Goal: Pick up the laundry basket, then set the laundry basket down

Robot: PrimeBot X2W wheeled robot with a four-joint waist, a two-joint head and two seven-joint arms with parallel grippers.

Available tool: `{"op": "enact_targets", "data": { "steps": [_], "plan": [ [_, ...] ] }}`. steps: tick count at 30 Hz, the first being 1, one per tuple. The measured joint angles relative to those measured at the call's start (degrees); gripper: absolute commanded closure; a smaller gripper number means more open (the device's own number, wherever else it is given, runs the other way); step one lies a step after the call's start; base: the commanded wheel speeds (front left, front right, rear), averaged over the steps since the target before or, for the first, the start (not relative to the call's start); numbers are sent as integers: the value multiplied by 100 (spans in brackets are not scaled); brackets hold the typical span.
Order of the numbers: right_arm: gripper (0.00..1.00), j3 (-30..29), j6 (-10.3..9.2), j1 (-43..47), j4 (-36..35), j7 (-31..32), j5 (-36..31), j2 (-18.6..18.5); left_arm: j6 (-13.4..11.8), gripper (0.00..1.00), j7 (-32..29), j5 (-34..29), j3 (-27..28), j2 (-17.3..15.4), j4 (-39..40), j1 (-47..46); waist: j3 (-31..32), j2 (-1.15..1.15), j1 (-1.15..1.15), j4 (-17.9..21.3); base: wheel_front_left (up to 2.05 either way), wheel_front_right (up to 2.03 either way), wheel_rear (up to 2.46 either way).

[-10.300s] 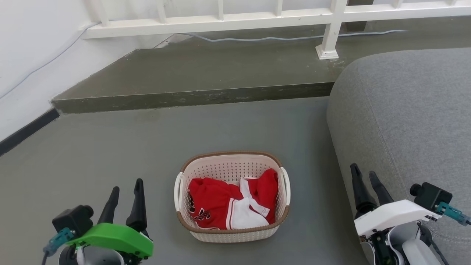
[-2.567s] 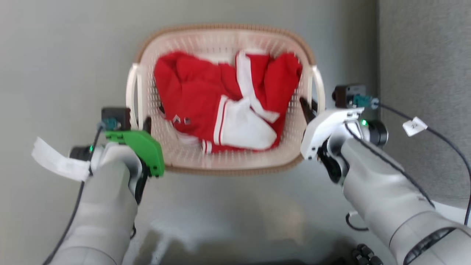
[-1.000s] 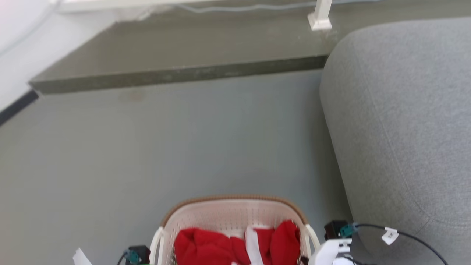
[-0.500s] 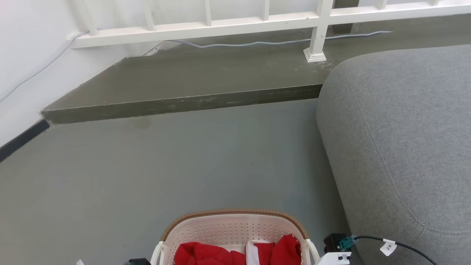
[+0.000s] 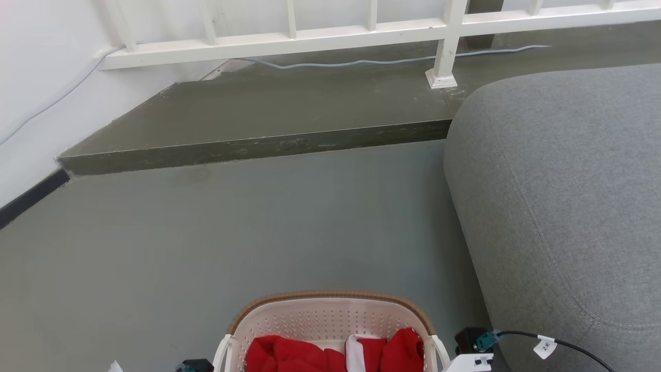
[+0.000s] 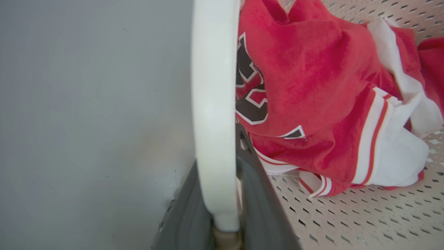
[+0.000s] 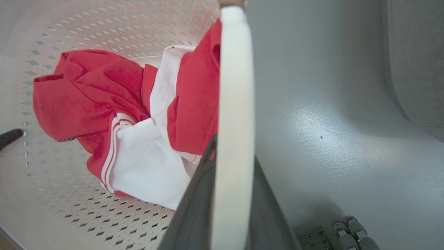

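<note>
**Laundry basket** [image 5: 330, 296]: located at the near edge of the head view, centred between the two arms. Its far brown rim and perforated cream wall are showing.

**Contents:** one crumpled red and white garment [image 6: 312, 86] with black lettering, lying on the basket floor.

**Contact with the floor:** the basket's underside is out of sight, so whether it is clear of the floor [image 5: 206, 243] cannot be confirmed. It seems to be still resting on it.

**Left handle** [image 6: 214, 104]: a white bar seated between the two dark fingers of the left gripper [image 6: 218, 152]. One finger is outside the basket and one is inside against the wall. The jaws are clamped on the bar.

**Right handle** [image 7: 233, 104]: same arrangement. The right gripper [image 7: 234, 149] is closed tight on the bar, with one finger inside beside the garment and one outside over the floor.

**Surroundings:**
- The grey floor lies to the left of the basket and beyond it.
- A grey upholstered sofa [image 5: 557, 206] stands near the basket on the right, apart from it.
- At the far side a raised dark step [image 5: 268, 103] runs across. It carries a white railing [image 5: 320, 39] and a pale cable [image 5: 361, 62].
- A white wall [image 5: 36, 77] stands at the far left, with a black skirting strip [image 5: 31, 196] at its foot.
</note>
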State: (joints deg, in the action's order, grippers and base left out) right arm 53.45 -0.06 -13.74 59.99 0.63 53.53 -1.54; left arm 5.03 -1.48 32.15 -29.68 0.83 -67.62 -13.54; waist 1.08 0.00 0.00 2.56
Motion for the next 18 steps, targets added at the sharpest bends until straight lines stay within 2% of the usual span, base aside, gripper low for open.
{"op": "enact_targets", "data": {
  "steps": [18],
  "plan": [
    [100, 135, -60, -1, -18, -8, 159, -27, -175, 100, -57, 196, -192, -37, 165, 8, -11, 0, 0, 7, 0, 0, 0]
  ]
}}
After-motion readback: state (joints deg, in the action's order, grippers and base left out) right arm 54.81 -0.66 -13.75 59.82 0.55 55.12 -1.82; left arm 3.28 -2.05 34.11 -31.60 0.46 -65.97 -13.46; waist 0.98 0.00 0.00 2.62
